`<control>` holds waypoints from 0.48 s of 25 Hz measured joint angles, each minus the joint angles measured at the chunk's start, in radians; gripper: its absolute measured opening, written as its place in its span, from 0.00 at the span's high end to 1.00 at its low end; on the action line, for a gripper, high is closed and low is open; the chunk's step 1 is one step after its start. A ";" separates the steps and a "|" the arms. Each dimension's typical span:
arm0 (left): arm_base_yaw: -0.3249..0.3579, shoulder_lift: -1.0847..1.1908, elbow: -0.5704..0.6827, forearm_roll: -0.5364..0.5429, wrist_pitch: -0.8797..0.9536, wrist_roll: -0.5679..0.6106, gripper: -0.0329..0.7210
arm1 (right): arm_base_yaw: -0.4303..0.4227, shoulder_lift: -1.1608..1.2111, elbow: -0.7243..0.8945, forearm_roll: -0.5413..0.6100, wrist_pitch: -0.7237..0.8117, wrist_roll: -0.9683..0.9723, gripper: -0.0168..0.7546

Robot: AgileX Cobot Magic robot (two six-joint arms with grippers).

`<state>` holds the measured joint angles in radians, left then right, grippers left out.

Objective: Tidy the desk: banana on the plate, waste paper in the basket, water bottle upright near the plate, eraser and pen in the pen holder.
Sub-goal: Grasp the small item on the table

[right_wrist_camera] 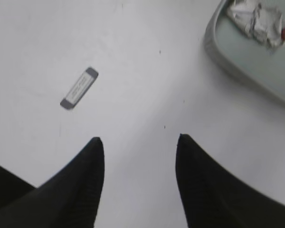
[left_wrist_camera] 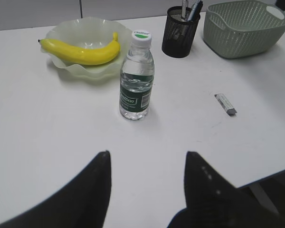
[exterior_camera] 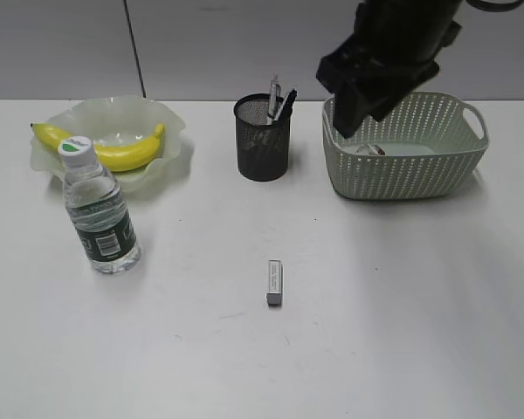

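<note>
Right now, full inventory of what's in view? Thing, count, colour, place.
desk: 1, white, under everything.
plate: 1, pale green, wavy rim, back left.
banana: 1, yellow, lying in the plate.
water bottle: 1, clear with dark green label and white cap, upright in front of the plate.
pen holder: 1, black mesh, back centre.
pens: at least 2, dark and silver, standing in the pen holder.
eraser: 1, white with grey ends, flat on the desk, front centre.
basket: 1, sage green, back right.
waste paper: 1, white with red print, inside the basket.
left gripper: black, open, above bare desk.
right gripper: black, open, above the desk beside the basket.
</note>
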<state>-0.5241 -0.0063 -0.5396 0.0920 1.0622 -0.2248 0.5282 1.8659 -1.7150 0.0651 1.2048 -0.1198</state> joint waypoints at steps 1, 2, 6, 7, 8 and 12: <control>0.000 0.000 0.000 0.000 0.000 0.000 0.46 | 0.000 -0.030 0.050 0.000 0.001 0.001 0.46; 0.000 0.000 0.000 0.000 0.000 0.000 0.46 | 0.000 -0.068 0.104 0.000 0.001 0.002 0.46; 0.000 0.000 0.000 0.000 0.000 0.000 0.46 | 0.000 -0.250 0.338 0.000 -0.020 0.003 0.46; 0.000 0.000 0.000 0.000 0.000 0.000 0.46 | 0.000 -0.304 0.391 0.000 -0.037 0.004 0.46; 0.000 0.000 0.000 0.000 0.000 0.000 0.46 | 0.000 -0.350 0.453 0.000 -0.052 0.005 0.46; 0.000 0.000 0.000 0.000 0.000 0.000 0.46 | 0.000 -0.569 0.687 0.000 -0.095 0.015 0.46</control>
<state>-0.5241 -0.0063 -0.5396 0.0920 1.0622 -0.2248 0.5282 1.2970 -1.0276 0.0651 1.1097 -0.1050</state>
